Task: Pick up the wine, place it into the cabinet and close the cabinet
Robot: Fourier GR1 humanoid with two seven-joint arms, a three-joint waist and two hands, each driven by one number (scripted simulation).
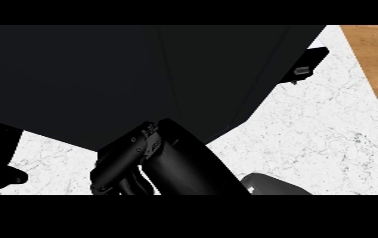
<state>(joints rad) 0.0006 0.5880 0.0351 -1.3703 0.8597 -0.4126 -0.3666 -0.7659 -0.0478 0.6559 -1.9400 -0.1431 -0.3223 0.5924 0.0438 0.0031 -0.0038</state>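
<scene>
Head view, the only view.

Count: one cabinet, one desk, two hands, one dark rounded body, one wooden strip, one small panel, one grey part.

Cabinet [111, 82]: a large, near-black mass filling the upper left and centre. Its lower edge runs in a shallow V down to mid-frame. Nothing inside can be seen, so what it holds is unknown, and I cannot tell whether it stands open or closed.

Small dark panel [311, 59]: sticks out at the cabinet's upper right corner, over the desk. It carries a pale fitting [301, 71] on its lower end.

Desk [317, 132]: white marbled top, showing to the right of the cabinet and again at lower left.

Wooden strip [362, 47]: light brown, in the top right corner, bordering the desk.

Right hand [125, 162]: black, low in the centre, just below the tip of the cabinet's V. Whether it is grasping or released, I cannot tell.

Dark rounded body [192, 167]: broad and near black, touching the right hand on that hand's right side. It runs from the cabinet's edge down to the lower edge of the scene.

Wine: not made out with certainty. The dark rounded body may be it or may be the forearm; I cannot tell which.

Left hand [9, 174]: black, cut off by the left edge, over the white desk. Its state cannot be told.

Grey rounded part [273, 186]: at the lower edge, right of the dark body, with a small pale mark on it.
</scene>
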